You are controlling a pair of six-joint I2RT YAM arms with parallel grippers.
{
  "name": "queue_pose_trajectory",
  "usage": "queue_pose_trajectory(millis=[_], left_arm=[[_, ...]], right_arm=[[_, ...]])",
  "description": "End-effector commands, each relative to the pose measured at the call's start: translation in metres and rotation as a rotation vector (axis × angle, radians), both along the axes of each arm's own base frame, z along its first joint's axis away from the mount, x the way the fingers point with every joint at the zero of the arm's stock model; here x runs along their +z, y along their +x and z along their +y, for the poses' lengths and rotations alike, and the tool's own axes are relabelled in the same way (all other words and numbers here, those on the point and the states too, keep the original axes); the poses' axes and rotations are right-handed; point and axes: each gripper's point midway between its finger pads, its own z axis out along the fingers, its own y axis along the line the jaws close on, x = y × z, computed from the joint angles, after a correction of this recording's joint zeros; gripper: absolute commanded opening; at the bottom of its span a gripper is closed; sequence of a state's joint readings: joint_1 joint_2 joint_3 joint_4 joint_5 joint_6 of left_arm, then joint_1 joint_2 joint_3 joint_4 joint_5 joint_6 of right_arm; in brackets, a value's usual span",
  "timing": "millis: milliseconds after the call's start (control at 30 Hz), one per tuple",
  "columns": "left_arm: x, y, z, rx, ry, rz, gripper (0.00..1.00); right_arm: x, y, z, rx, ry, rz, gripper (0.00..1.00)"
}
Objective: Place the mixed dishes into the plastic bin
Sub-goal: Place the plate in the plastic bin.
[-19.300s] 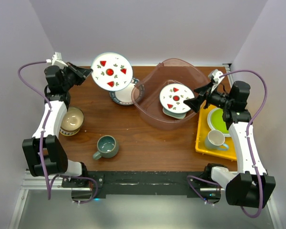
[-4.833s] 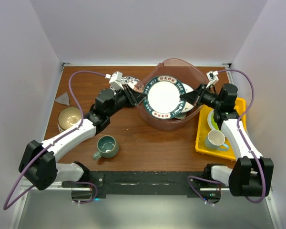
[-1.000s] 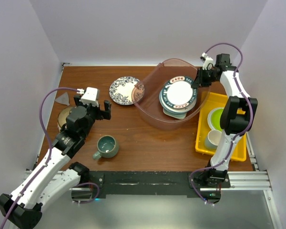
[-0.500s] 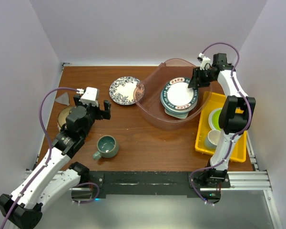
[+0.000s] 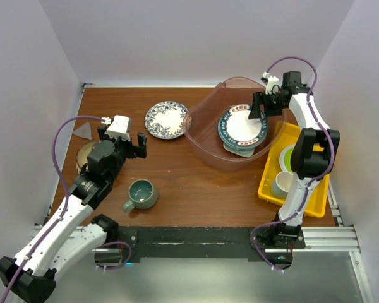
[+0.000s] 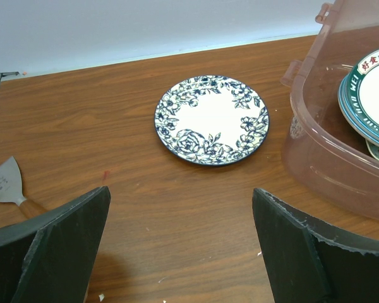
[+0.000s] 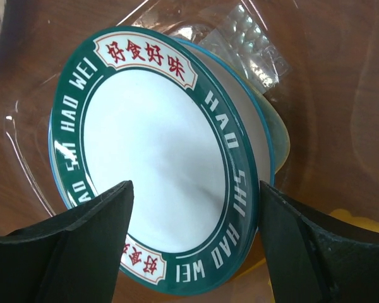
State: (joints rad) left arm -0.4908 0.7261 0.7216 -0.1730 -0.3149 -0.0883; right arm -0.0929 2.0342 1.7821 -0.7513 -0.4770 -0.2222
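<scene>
Dark-grey fingers of your right gripper (image 7: 194, 186) stand wide apart with nothing pinched. They hover over the green-rimmed plate (image 7: 158, 158), which tops a stack of plates inside the plastic bin (image 5: 203, 142). In the top view the bin sits at 2 o'clock on the wooden table (image 5: 196, 183). Just beside it, at 4 o'clock, is the yellow tray (image 5: 303, 203), where you see a lime-green plate (image 5: 288, 158) and a white mug (image 5: 279, 184). Your left gripper (image 6: 180, 196) is likewise spread apart and empty above bare wood. At its 12 o'clock the blue floral plate (image 6: 211, 120) lies flat on the table, apart from the bin wall at its 2 o'clock. A grey-teal mug (image 5: 141, 193) stands at 7 o'clock on the table, and a bowl (image 5: 82, 161) at 9 o'clock is largely hidden under your left arm
</scene>
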Motion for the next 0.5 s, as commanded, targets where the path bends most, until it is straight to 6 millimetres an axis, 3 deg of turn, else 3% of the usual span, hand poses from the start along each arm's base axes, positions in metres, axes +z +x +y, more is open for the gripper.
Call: queue_pose_trajectory(millis=[0, 167, 467], left_arm=[[0.008, 0.005, 0.003, 0.016, -0.009, -0.04, 1.0], [0.006, 0.005, 0.003, 0.018, -0.008, -0.036, 1.0], [0.003, 0.006, 0.003, 0.018, -0.005, -0.026, 1.0]], right_arm=[[0.038, -0.005, -0.032, -0.031, -0.121, -0.102, 0.84], [0.055, -0.012, -0.033, -0.041, -0.137, -0.157, 0.9], [0.072, -0.033, -0.029, -0.038, -0.142, -0.219, 0.91]])
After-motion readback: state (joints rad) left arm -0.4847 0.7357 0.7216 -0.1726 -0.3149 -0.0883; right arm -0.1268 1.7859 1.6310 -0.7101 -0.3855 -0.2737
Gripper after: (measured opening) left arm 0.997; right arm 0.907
